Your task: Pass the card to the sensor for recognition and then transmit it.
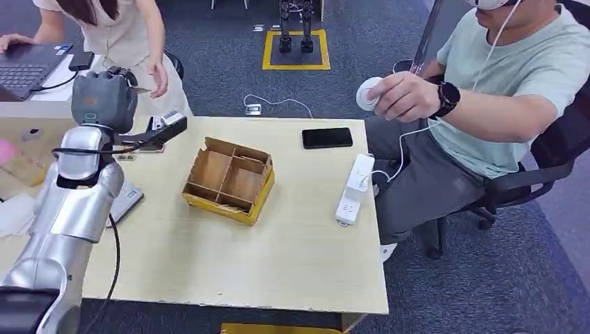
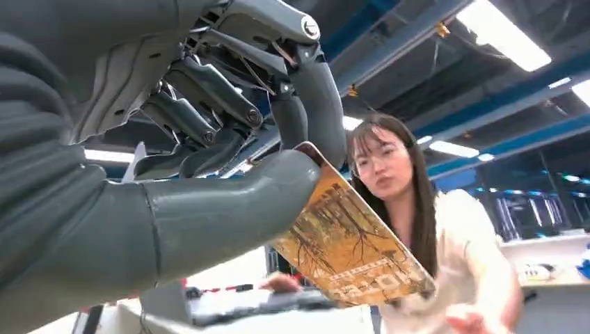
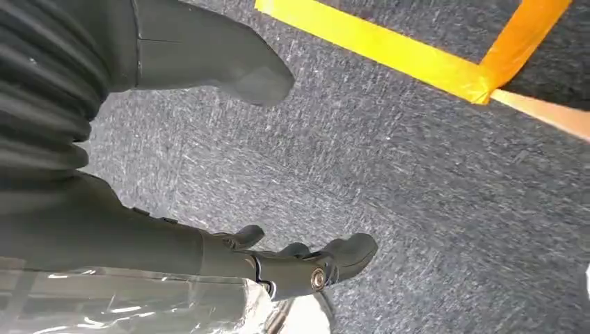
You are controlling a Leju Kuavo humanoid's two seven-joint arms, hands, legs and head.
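We work over the tabletop (image 1: 278, 264), where the divided box (image 1: 229, 179) sits. Our left hand (image 2: 229, 139) pinches the card (image 2: 351, 250) between thumb and fingers, raised near a person; keep it level and the pinch firm. Our right hand (image 3: 278, 268) hangs over the floor, fingers apart, holding nothing.
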